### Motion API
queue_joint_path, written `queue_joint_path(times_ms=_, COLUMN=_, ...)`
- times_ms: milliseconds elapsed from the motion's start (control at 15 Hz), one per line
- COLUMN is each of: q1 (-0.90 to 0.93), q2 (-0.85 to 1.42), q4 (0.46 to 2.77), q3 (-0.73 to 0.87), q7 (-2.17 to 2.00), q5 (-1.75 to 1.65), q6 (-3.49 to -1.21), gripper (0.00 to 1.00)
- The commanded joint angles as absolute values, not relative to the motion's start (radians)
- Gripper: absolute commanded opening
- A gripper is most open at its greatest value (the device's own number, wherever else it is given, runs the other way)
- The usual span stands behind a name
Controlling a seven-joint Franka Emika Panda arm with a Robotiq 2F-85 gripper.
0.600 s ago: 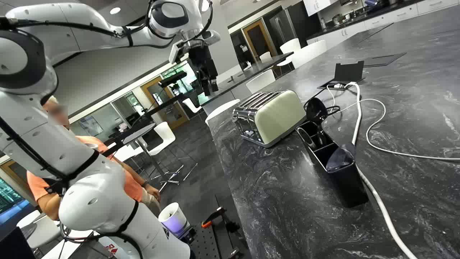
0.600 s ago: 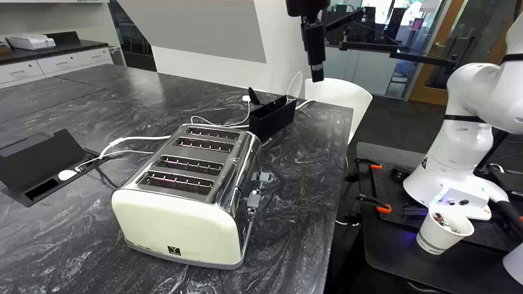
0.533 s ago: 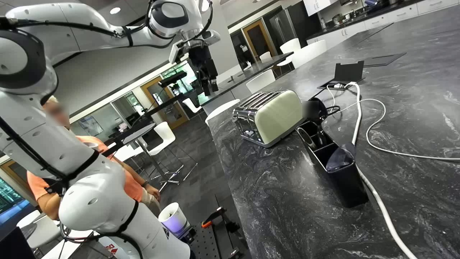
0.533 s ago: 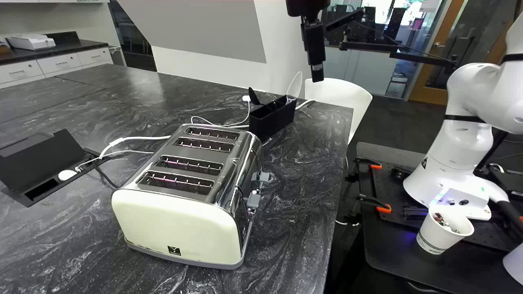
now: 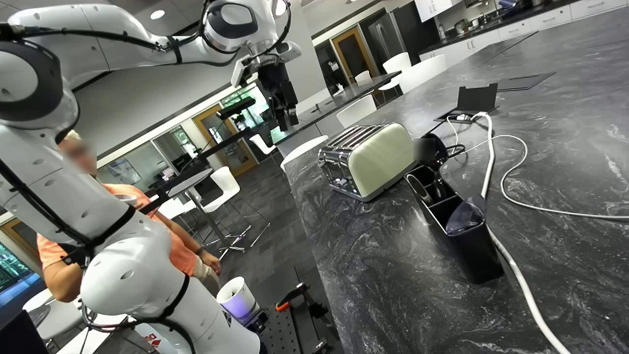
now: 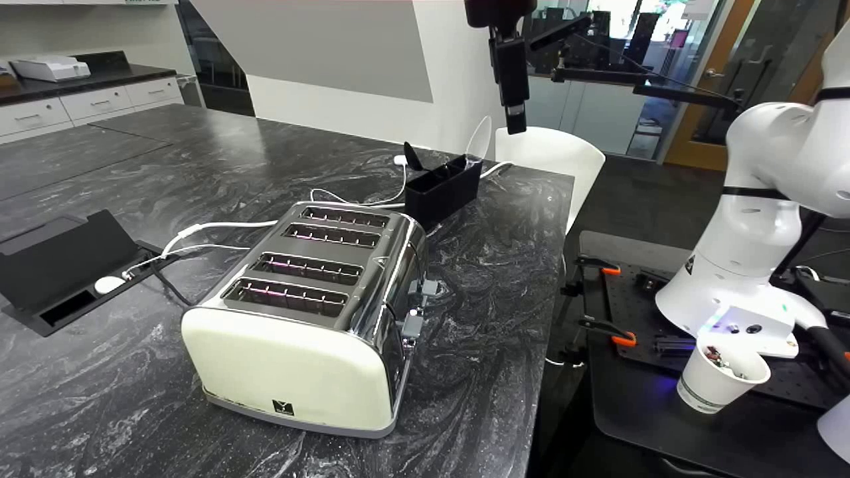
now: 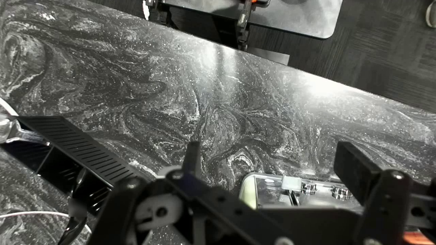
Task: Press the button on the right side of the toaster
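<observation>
**Gripper [image 7: 272, 153] spread wide, clear of the toaster [image 6: 285, 372]**

Your gripper hangs in the air, its two fingers [image 7: 354, 166] well apart; the wrist view shows the counter [image 6: 488, 385] and part of the toaster in the gap. In an exterior view you see it higher than the toaster and apart from it.

The toaster stands upright on the dark marbled counter, cream-sided, with four slots in its silver top. On its silver end, partly hidden by the gripper in the wrist view, you find a lever [image 7: 291, 183] and round knobs [image 7: 309, 188]; which control is meant, you cannot tell.

Near it you have a black compartmented holder [image 5: 474, 255] with utensils, and a black box [image 6: 73, 259], lid raised, with white cables [image 6: 229, 224].

Past the counter's edge, a white cup [image 6: 714, 385] stands on the black platform [image 6: 631, 425] beside your arm [image 6: 737, 245].

Farther off, note a person in orange [image 5: 182, 253] and white chairs [image 5: 225, 189].
</observation>
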State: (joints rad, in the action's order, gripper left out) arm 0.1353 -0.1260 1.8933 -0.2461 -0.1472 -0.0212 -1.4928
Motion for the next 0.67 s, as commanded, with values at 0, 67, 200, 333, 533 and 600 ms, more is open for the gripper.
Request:
queue_joint_path(times_ms=0, q1=0.159, q2=-0.163, q4=1.948, q3=-0.235, q7=-0.156, q5=-0.027, q6=-1.569, gripper=1.0)
queue_joint_path(times_ms=67, q1=0.162, q2=-0.175, q4=1.971, q3=-0.235, q7=-0.156, q5=-0.024, q6=-1.61, gripper=1.0)
queue_joint_path(times_ms=200, q1=0.169, q2=-0.206, q4=2.038, q3=-0.234, q7=-0.148, q5=-0.013, q6=-1.711, gripper=1.0)
queue_joint_path(times_ms=333, q1=0.173, q2=-0.239, q4=2.115, q3=-0.234, q7=-0.156, q5=-0.012, q6=-1.83, gripper=1.0)
queue_joint_path(times_ms=533, q1=0.18, q2=-0.295, q4=2.248, q3=-0.234, q7=-0.152, q5=-0.006, q6=-2.004, gripper=1.0)
queue_joint_path(times_ms=600, q1=0.182, q2=-0.312, q4=2.29, q3=-0.235, q7=-0.151, q5=-0.006, q6=-2.056, gripper=1.0)
